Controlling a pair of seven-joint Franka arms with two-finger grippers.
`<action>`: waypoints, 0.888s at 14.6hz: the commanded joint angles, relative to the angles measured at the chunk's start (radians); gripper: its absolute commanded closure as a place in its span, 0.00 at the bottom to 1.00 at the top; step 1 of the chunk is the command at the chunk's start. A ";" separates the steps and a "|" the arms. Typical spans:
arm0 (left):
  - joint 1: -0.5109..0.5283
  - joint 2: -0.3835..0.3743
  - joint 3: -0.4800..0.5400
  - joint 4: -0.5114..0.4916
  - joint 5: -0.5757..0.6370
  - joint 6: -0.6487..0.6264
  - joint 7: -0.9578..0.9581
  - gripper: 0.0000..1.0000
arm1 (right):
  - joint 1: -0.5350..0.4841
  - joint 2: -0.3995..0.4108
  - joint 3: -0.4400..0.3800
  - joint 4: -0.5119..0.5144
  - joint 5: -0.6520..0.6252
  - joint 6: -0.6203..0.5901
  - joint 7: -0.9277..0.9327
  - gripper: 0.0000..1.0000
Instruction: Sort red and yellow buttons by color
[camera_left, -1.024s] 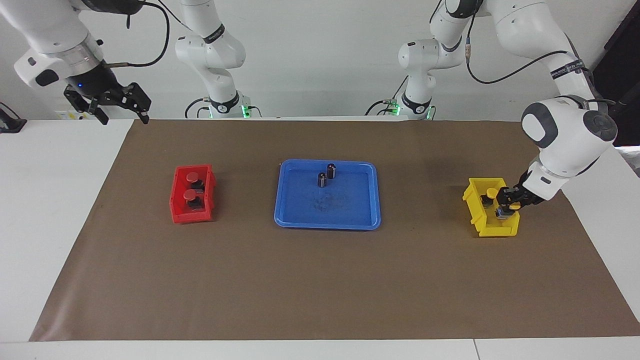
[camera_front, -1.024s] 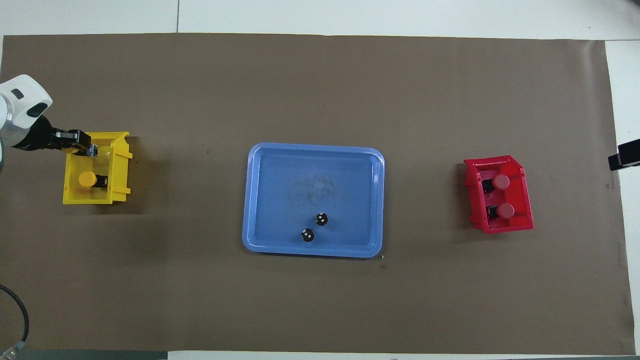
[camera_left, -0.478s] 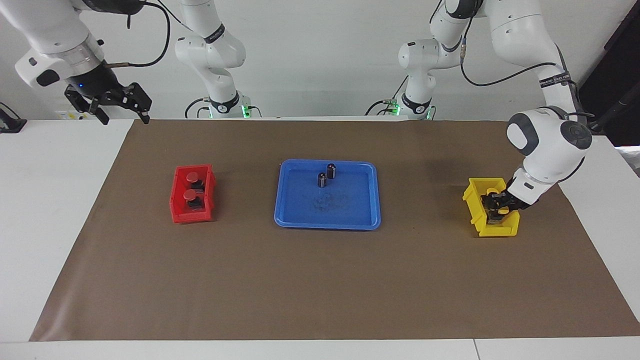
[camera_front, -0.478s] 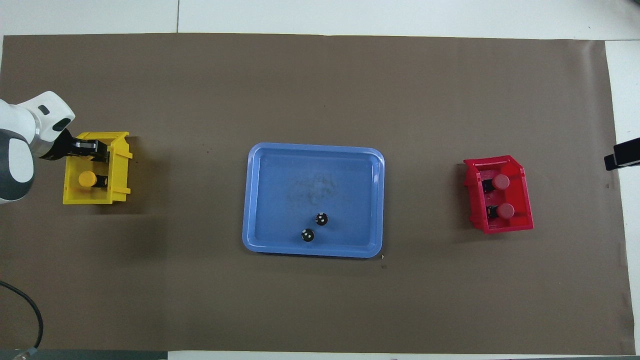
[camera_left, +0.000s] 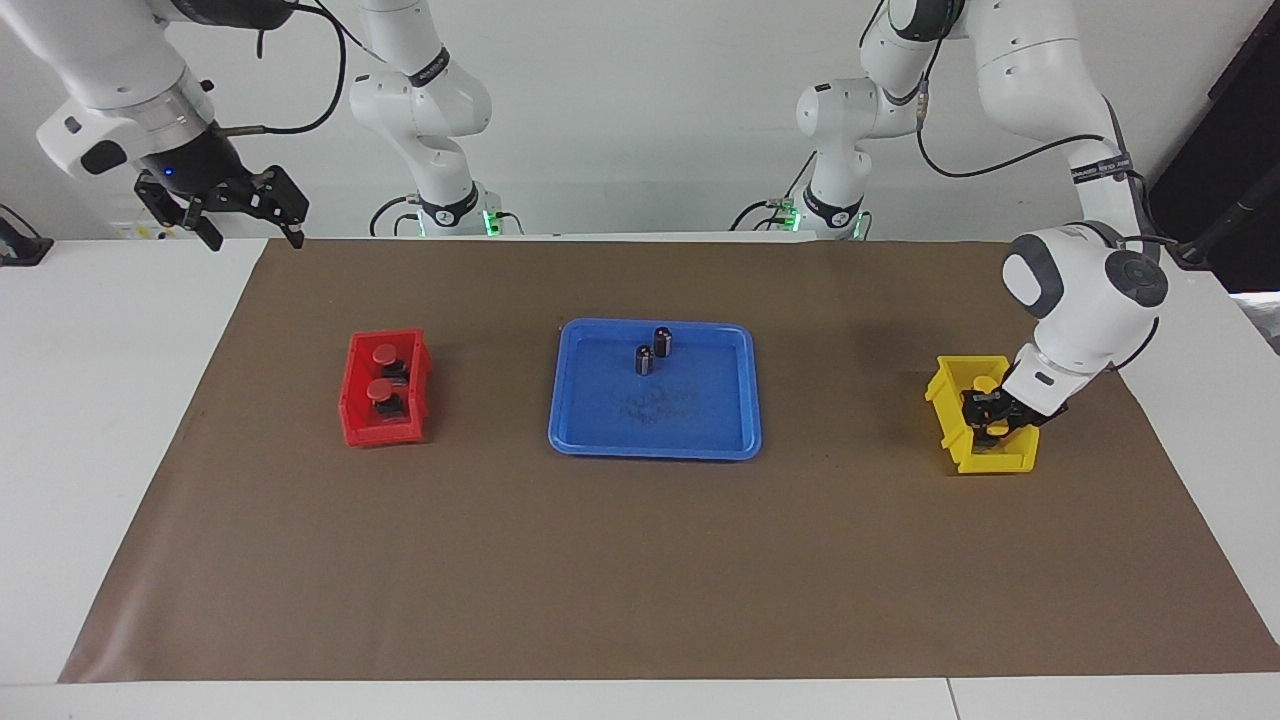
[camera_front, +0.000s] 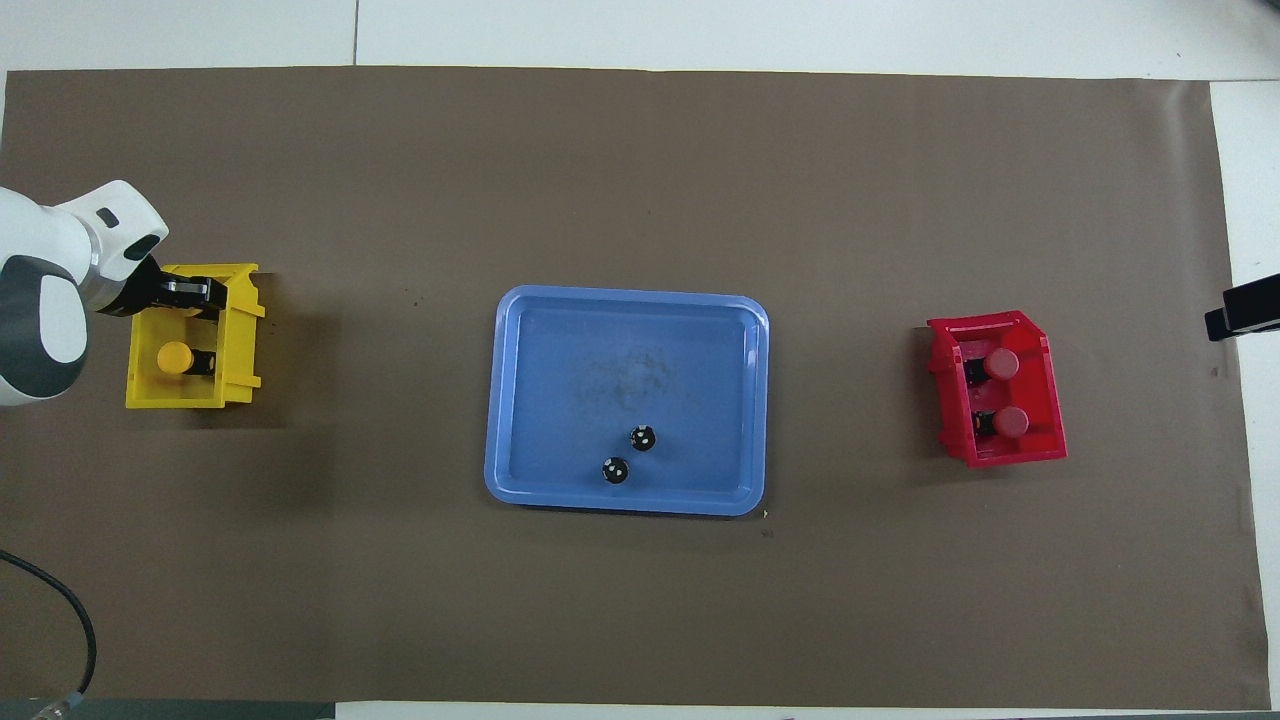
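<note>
Two red buttons (camera_left: 384, 354) (camera_left: 379, 388) sit in the red bin (camera_left: 352, 400) toward the right arm's end; they also show in the overhead view (camera_front: 1002, 364) (camera_front: 1012, 422). One yellow button (camera_front: 175, 357) rests in the yellow bin (camera_front: 240, 340) toward the left arm's end. My left gripper (camera_left: 990, 420) is down inside that bin (camera_left: 945, 400), opening around the second yellow button (camera_left: 997, 433), on the side farther from the robots than the resting one. My right gripper (camera_left: 250, 235) is open and empty, held high over the table's edge near the robots.
A blue tray (camera_left: 655, 452) lies mid-table with two small dark cylinders (camera_left: 662, 342) (camera_left: 644, 360) in the part nearer the robots. A brown mat (camera_left: 640, 580) covers the table.
My left gripper has come down into the yellow bin with the yellow button, and its arm has swung inward over the bin. The right gripper has barely shifted.
</note>
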 joint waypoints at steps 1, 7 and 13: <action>-0.009 -0.014 0.008 0.020 0.005 -0.026 0.003 0.52 | -0.006 0.001 -0.005 0.005 -0.009 -0.007 -0.022 0.00; 0.001 -0.019 0.009 0.040 0.005 -0.051 0.007 0.49 | -0.003 0.001 -0.005 0.000 -0.009 -0.007 -0.021 0.00; 0.014 -0.039 0.009 0.193 0.003 -0.259 0.010 0.37 | -0.006 0.001 -0.006 0.002 -0.009 -0.006 -0.021 0.00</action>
